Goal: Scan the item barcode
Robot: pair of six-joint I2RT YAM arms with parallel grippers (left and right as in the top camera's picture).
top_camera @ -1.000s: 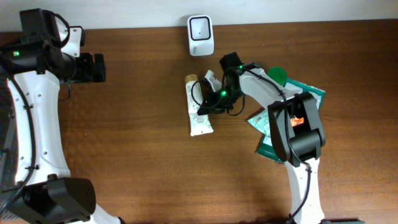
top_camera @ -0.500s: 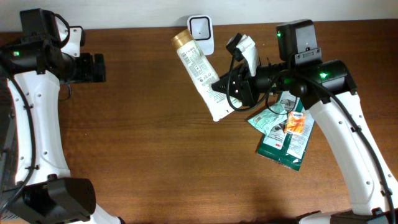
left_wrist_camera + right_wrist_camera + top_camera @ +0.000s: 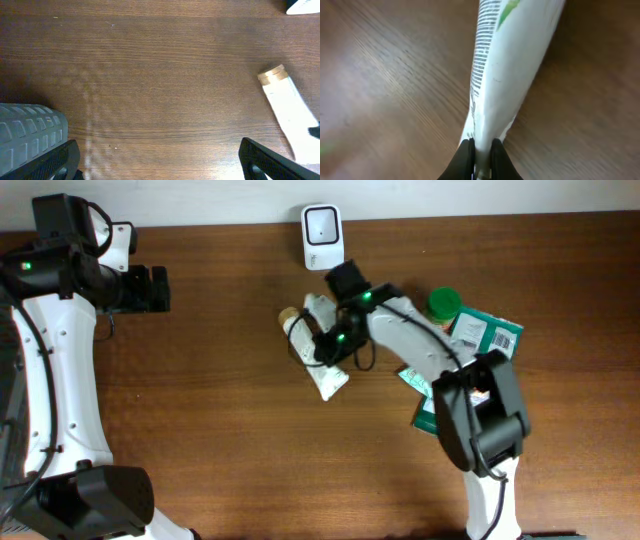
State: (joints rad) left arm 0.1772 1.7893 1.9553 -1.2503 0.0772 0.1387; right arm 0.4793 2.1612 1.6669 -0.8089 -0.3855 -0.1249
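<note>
Below the barcode scanner [image 3: 322,237]: white tube [image 3: 330,378] sat over the table [image 3: 220,410], long axis diagonal, cap [image 3: 290,315] up-left.
Right fingers [image 3: 466,159]: pinched tight on the tube's body; nearer arm.
Left fingers [image 3: 272,162]: spread wide, empty, well apart.

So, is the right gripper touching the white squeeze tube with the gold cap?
Touching. The right wrist view shows the right gripper pinching the body of the white tube.

My arm shells [image 3: 62,380] are white, with black joints and black jaws. Black cables [image 3: 366,360] loop out, and green lights [image 3: 27,266] glow.
</note>
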